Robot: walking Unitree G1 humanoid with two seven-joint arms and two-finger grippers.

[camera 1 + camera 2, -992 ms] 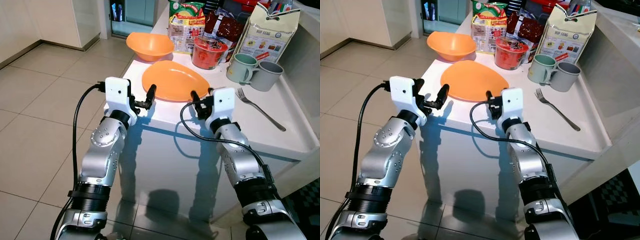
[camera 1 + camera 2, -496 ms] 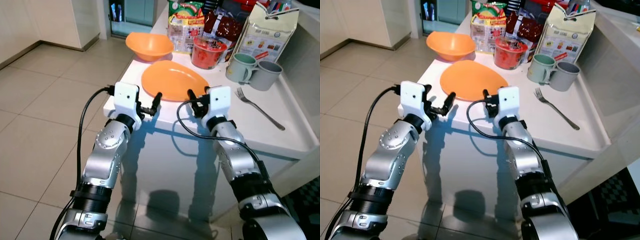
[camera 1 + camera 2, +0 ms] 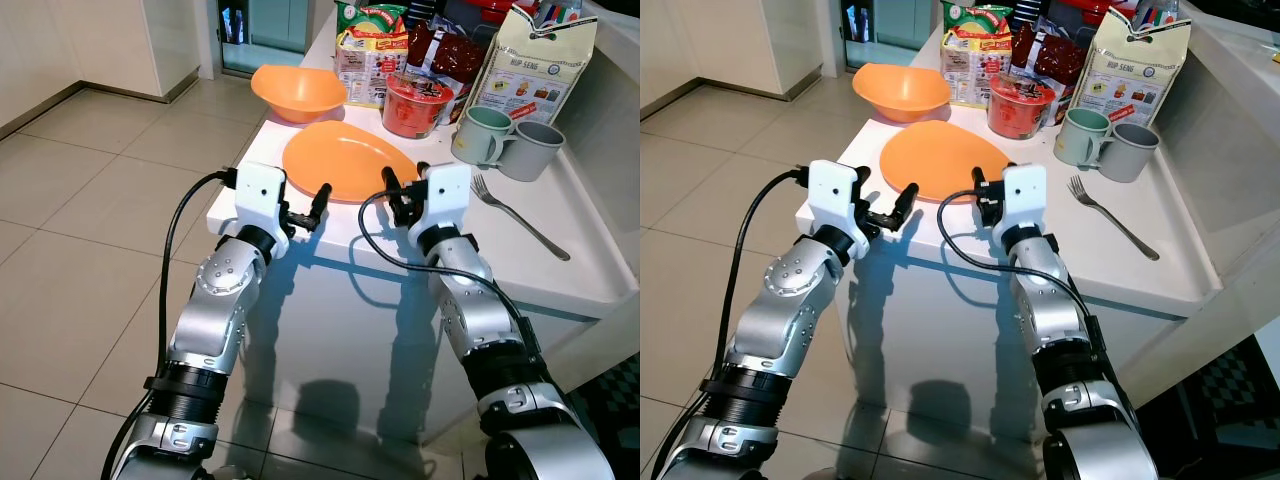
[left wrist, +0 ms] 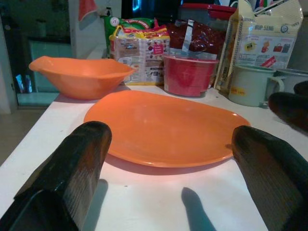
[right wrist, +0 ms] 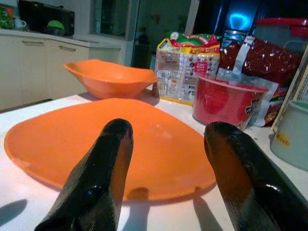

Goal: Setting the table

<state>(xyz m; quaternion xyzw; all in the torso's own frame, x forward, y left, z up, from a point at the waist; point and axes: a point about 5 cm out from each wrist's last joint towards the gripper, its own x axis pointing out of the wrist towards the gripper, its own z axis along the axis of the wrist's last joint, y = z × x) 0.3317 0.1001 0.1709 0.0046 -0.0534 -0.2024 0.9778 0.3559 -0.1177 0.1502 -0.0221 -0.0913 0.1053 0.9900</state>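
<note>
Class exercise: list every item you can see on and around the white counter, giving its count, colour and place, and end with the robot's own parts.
plate: 1, orange, near counter edge
bowl: 1, orange, behind plate
noodle cup: 1, red, right of bowl
mugs: 2, green and grey, side by side
fork: 1, silver, right of plate
food packets: several, at the back
counter: 1, white
left gripper: open, at plate's near-left rim
right gripper: open, at plate's near-right rim
</note>
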